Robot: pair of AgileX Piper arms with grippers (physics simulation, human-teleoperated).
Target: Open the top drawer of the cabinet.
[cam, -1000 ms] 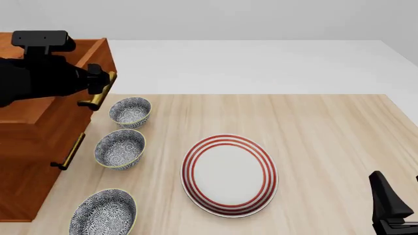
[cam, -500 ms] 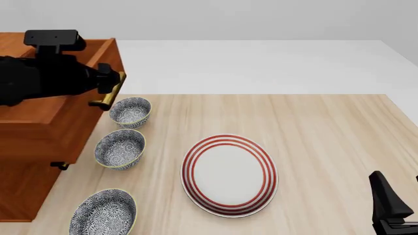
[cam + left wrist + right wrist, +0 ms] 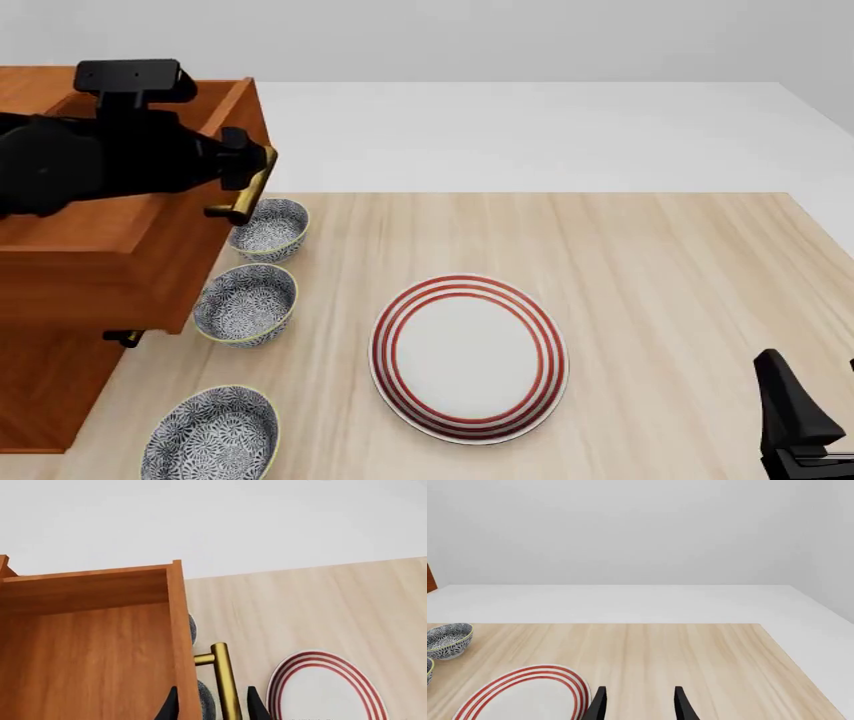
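Drawer front hooked by open left tool (image 3: 244,170) — could slip free; drawer (image 3: 127,215) overhanging bowls (image 3: 267,228). Right tool (image 3: 637,705) spread, idle.

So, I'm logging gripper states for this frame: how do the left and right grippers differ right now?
The left gripper is up at the cabinet, one finger hooked inside the front of the pulled-out top drawer; the right gripper hangs low over bare table near the red-ringed plate. The left pulls the drawer without gripping it; the right has nothing between its open fingers. Both have the same black two-finger build.
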